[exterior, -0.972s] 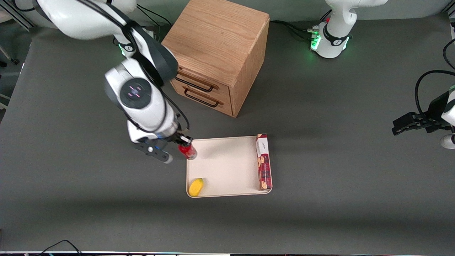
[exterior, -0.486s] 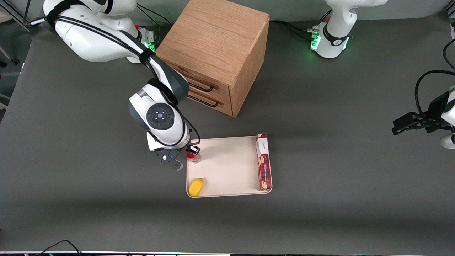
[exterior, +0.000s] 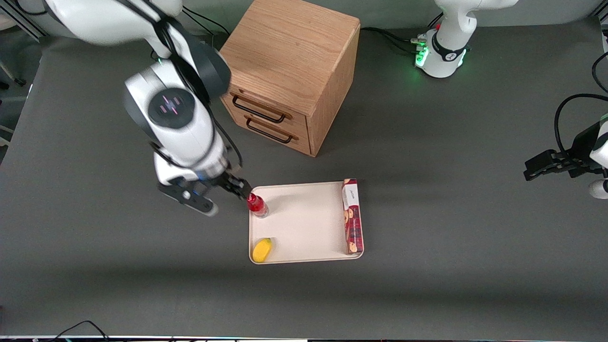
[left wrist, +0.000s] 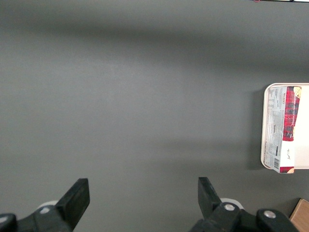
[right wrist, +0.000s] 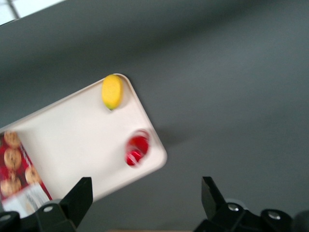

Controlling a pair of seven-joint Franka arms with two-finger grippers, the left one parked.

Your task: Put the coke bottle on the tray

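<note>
The bottle stands upright in the tray, close to its corner rim. My gripper hangs above and beside it, fingers spread and empty. Little risk: my fingers' height above the bottle means a sideways move would not topple it over the rim onto the bench.

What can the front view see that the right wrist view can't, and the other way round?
Only the front view shows the wooden two-drawer cabinet, the working arm, and its open gripper raised beside the tray, apart from the bottle. Only the right wrist view looks straight down onto the bottle's red cap. Both show the small red coke bottle standing on the flat cream-white tray, the yellow lemon-shaped object and the long red biscuit box.
</note>
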